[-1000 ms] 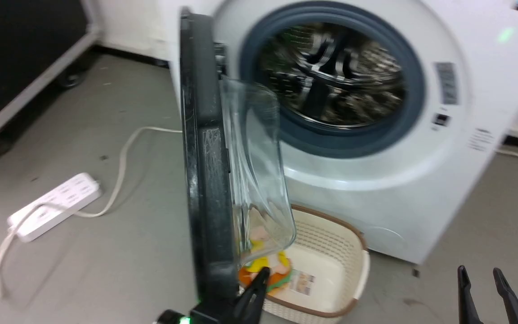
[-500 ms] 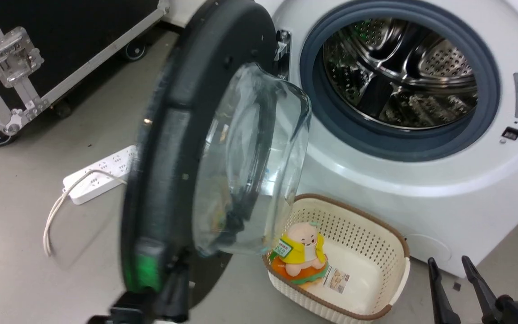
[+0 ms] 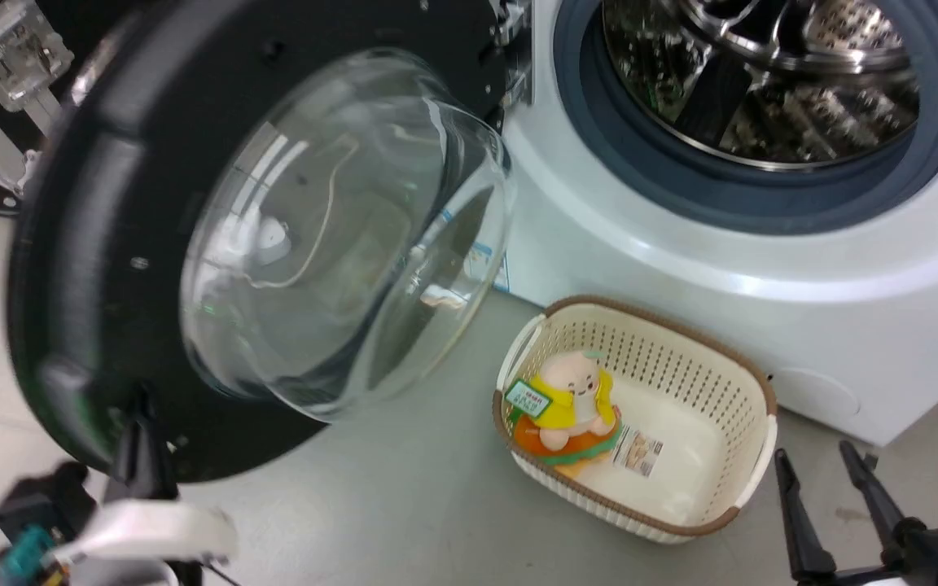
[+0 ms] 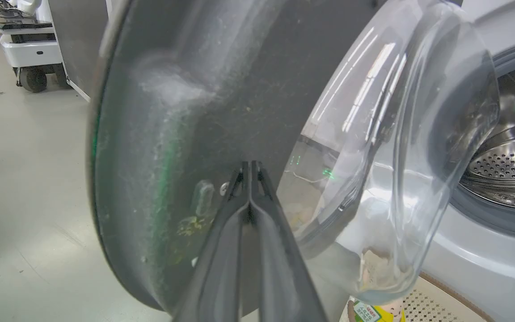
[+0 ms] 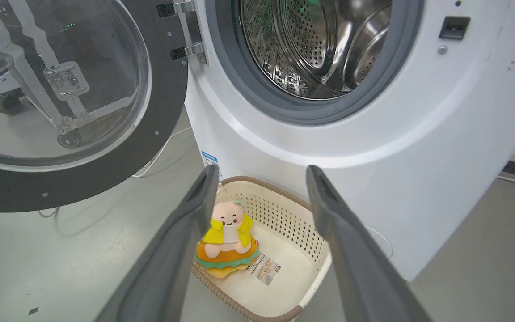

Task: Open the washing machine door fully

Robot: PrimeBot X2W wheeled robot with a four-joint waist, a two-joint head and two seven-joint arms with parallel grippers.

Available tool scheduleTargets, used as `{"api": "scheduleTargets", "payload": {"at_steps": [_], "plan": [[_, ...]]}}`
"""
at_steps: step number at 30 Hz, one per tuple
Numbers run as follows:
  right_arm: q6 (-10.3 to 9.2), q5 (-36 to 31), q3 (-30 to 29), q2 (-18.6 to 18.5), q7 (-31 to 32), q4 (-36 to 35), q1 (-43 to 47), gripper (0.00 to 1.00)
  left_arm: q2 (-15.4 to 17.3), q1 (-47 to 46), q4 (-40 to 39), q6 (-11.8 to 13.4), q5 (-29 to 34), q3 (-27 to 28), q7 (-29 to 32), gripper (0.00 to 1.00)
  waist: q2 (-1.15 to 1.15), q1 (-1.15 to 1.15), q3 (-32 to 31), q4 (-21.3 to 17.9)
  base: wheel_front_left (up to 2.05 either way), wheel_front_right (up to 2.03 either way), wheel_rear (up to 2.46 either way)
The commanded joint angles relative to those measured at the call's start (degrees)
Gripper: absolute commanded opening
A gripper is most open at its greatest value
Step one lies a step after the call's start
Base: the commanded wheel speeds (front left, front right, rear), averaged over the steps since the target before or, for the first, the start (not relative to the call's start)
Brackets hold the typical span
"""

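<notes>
left tool [image 4: 249, 169]: closed on itself, nothing between the fingers, tips resting against the dark inner face of the door, low down and just beside the glass bowl [image 3: 339, 236].
door [image 3: 103, 244]: swung well out from the washing machine [image 3: 681, 268], inner side facing the head camera; judged past halfway but not yet fully back.
push: best applied low and far from the hinge for leverage, following the arc outward at a gentle, even pace so the tips do not skid off the glossy face onto the glass.
hinge [image 5: 188, 31]: metal, at the left edge of the opening; ease off at its stop, no forcing.
basket [image 3: 754, 407]: on the floor [image 3: 404, 505] just before the machine, toy [image 3: 571, 399] inside; judged outside the door's sweep.
right tool [image 5: 262, 172]: open and empty, fingers spread, well apart from the door; best left idle.
</notes>
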Motion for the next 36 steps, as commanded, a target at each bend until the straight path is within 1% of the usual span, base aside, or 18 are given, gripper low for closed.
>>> {"api": "scheduleTargets", "payload": {"at_steps": [1,7,14,20,23,24,25,30,34,35,36], "plan": [[0.05,-0.6,-0.4,0.0,0.4,-1.0,0.1,1.0,0.8,-2.2,1.4,-0.4,-0.6,0.9,-0.3,0.0,0.0,-0.01,1.3,0.1,0.0,0.0,0.0],[0.05,-1.6,-2.4,-0.3,2.0,-4.8,1.5,1.0,4.3,-11.0,11.7,-2.8,-4.2,4.6,0.2,0.0,0.0,-0.01,4.1,0.0,0.0,0.0,0.0],[0.05,-2.0,-2.8,-1.1,3.8,-8.3,2.0,1.0,9.5,-19.4,24.5,-5.9,-7.9,9.8,-1.2,0.0,0.0,-0.01,7.1,-2.5,0.0,0.0,0.0],[0.05,-2.0,-3.1,-1.8,4.8,-10.2,1.6,1.0,13.3,-25.7,33.6,-9.3,-8.7,11.5,-2.4,0.0,0.0,-0.01,8.9,-3.8,0.0,0.0,0.0],[0.05,-1.9,-3.3,-2.0,5.1,-10.7,1.4,1.0,14.0,-28.5,37.2,-10.5,-8.4,11.5,-2.9,0.0,0.0,-0.01,9.5,-4.0,0.0,0.0,0.0],[0.05,-1.9,-3.3,-2.0,5.1,-10.7,1.4,1.0,14.0,-28.5,37.2,-10.5,-8.4,11.5,-2.9,0.0,0.0,-0.01,9.5,-4.0,0.0,0.0,0.0],[0.05,-1.9,-3.3,-2.1,5.3,-10.9,1.3,1.0,14.3,-29.8,39.1,-11.2,-7.7,11.1,-3.1,0.0,0.0,-0.01,9.8,-4.2,0.0,0.0,0.0],[0.05,-1.8,-3.3,-1.8,4.9,-10.3,1.0,1.0,14.3,-31.2,42.3,-12.2,-6.4,11.3,-3.3,0.0,0.0,-0.01,8.8,-4.6,0.0,0.0,0.0],[0.05,-1.6,-3.3,-1.5,4.3,-9.5,0.9,1.0,14.2,-30.3,41.6,-12.8,-4.7,11.9,-3.3,0.0,0.0,-0.01,7.4,-4.9,0.0,0.0,0.0],[0.05,-1.4,-3.4,-1.2,3.7,-8.9,0.9,1.0,13.6,-29.0,39.6,-13.4,-3.0,11.7,-3.3,0.0,0.0,-0.01,6.2,-5.1,0.0,0.0,0.0],[0.05,-1.4,-3.4,-1.2,3.7,-8.9,0.9,1.0,13.6,-29.0,39.6,-13.4,-3.0,11.7,-3.3,0.0,0.0,-0.01,6.2,-5.1,0.0,0.0,0.0]]}}
